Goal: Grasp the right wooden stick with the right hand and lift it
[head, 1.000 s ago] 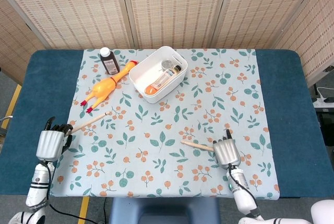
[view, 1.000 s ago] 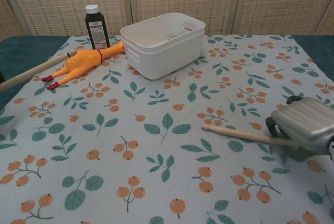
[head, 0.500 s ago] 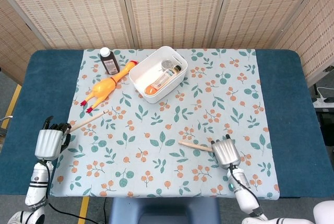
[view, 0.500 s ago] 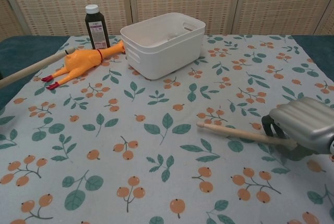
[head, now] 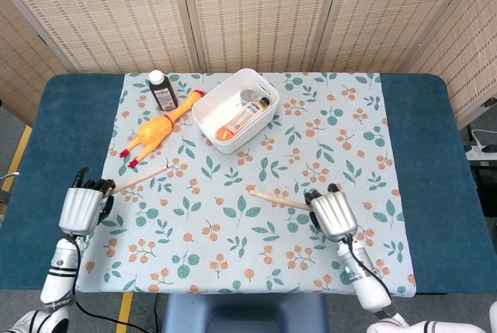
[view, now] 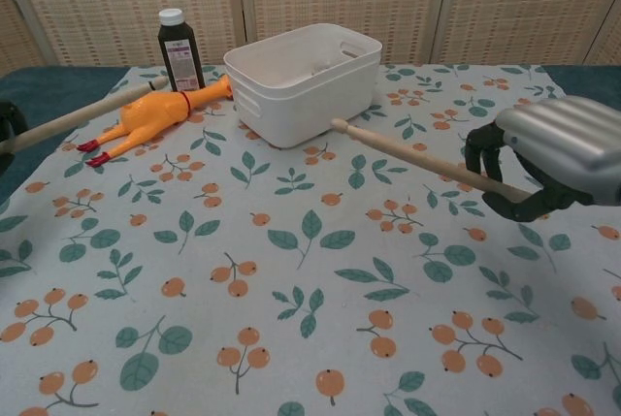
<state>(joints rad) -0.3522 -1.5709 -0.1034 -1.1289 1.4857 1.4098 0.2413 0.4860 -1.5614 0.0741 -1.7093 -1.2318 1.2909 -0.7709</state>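
My right hand (head: 331,214) (view: 555,156) grips the right wooden stick (head: 278,198) (view: 417,156) by its right end. The stick hangs above the floral cloth (head: 256,240), its free end pointing left toward the white bin. My left hand (head: 84,205) holds the left wooden stick (head: 140,177) (view: 82,114) at its near end; that stick slants up toward the rubber chicken. Only a dark edge of the left hand (view: 8,123) shows in the chest view.
A white bin (head: 235,109) (view: 304,80) with small items stands at the back centre. An orange rubber chicken (head: 161,127) (view: 155,115) and a dark bottle (head: 162,90) (view: 179,49) lie left of it. Blue table cover (head: 435,162) borders the cloth.
My right hand has risen with the right stick, which has left the cloth and shifted left. The left hand and its stick have lifted a little.
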